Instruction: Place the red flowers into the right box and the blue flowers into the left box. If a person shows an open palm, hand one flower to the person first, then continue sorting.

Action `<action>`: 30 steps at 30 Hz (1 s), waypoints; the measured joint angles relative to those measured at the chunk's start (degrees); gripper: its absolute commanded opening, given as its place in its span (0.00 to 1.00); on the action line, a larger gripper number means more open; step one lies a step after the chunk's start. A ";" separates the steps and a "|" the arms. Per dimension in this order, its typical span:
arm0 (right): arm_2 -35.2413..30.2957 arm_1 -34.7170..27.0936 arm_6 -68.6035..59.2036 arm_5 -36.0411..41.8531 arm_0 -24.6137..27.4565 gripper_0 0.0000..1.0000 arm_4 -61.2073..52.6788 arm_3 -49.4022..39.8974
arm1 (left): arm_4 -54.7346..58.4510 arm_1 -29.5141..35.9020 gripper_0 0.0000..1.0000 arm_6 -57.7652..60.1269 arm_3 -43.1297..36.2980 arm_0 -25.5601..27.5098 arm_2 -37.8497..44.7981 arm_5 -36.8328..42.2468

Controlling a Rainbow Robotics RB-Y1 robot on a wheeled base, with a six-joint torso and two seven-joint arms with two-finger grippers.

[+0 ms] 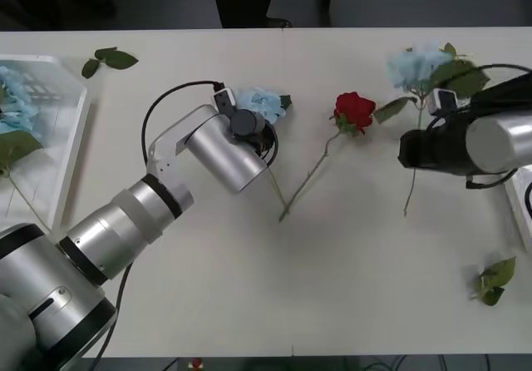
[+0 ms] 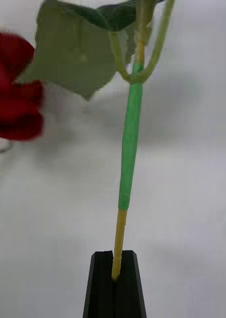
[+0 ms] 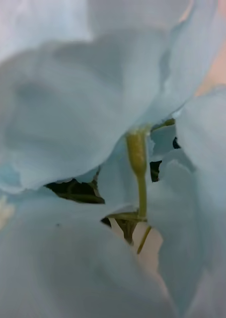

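A blue flower (image 1: pixel 418 65) lies at the far right of the table, its long stem (image 2: pixel 129 149) running toward me. My right gripper (image 1: pixel 414 150) (image 2: pixel 113 257) is shut on that stem with its black fingers (image 2: pixel 100 288). A red flower (image 1: pixel 355 110) (image 2: pixel 13 99) lies just left of it on the table. Another blue flower (image 1: pixel 259 103) (image 3: pixel 83 124) lies left of the rose, and my left gripper (image 1: pixel 256 123) is right on its bloom, hidden under the wrist. The left box (image 1: pixel 73 142) at the left edge holds blue flowers (image 1: pixel 15 105). A corner of the right box (image 1: pixel 520 198) shows at the right edge.
Loose green leaf sprigs lie at the far left (image 1: pixel 110 58) and near the front right (image 1: pixel 495 278). The red flower's stem (image 1: pixel 309 180) runs toward the table's middle. The near half of the table is bare.
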 measured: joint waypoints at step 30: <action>-4.51 3.39 18.13 -3.62 -0.26 0.00 -58.86 -16.18 | -3.28 -0.20 1.00 -0.93 4.59 -0.20 1.32 -5.67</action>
